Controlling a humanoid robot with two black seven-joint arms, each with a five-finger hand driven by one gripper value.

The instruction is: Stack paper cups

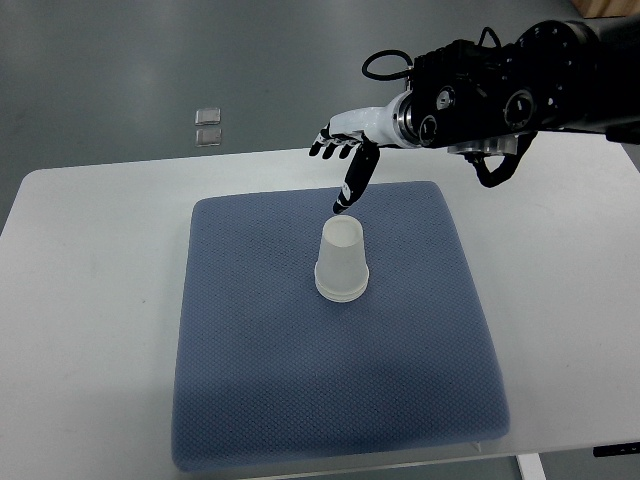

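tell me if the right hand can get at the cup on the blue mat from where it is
Probably yes: the right hand hangs open just behind the upside-down cup on the mat, with nothing between them.

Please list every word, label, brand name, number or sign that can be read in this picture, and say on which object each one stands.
There is no readable text.
Paper cup: plain, no print visible.
Blue mat and white table: no markings.
Right hand and its black arm: no legible label.
Two small clear objects on the floor: too small to tell whether they carry print.
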